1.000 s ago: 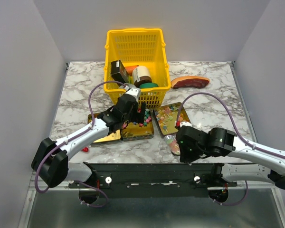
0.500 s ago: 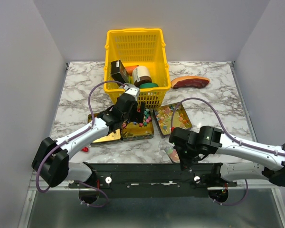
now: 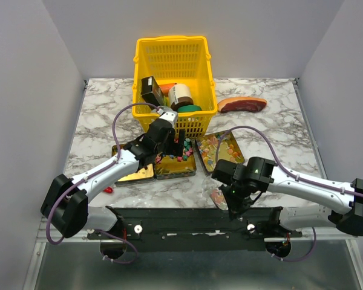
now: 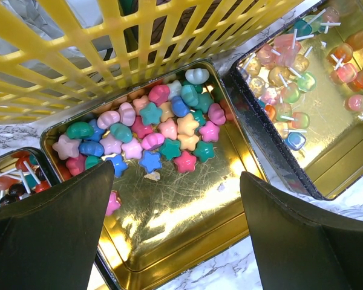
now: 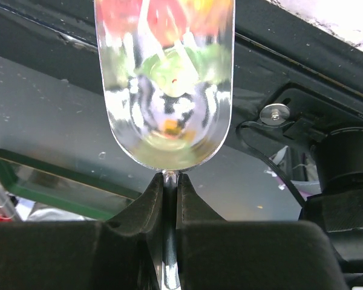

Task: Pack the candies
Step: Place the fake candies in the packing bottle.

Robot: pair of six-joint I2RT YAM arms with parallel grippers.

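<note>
Three gold tins lie in front of the yellow basket. The middle tin (image 4: 169, 199) (image 3: 172, 169) holds star- and shell-shaped candies (image 4: 151, 130), pink, blue, green and yellow. The right tin (image 4: 345, 151) (image 3: 232, 147) holds lollipops (image 4: 290, 78); the left tin (image 4: 3, 166) shows a few more. My left gripper (image 4: 176, 175) (image 3: 169, 144) hangs open and empty over the middle tin. My right gripper (image 5: 170, 181) (image 3: 231, 196) is shut on the thin handle of a shiny metal scoop (image 5: 164, 84) (image 3: 218, 192) with red, green and orange candies in it, at the table's near edge.
The yellow basket (image 3: 169, 57) (image 4: 109, 54) with cans and packages stands just behind the tins. A reddish fake meat slab (image 3: 242, 104) lies at the back right. A loose red candy (image 3: 109, 190) lies on the marble at the near left. The black mounting rail (image 3: 187, 220) runs below the scoop.
My right arm has moved a little toward the near edge and turned, carrying the scoop over the table's front. My left arm has stayed still.
</note>
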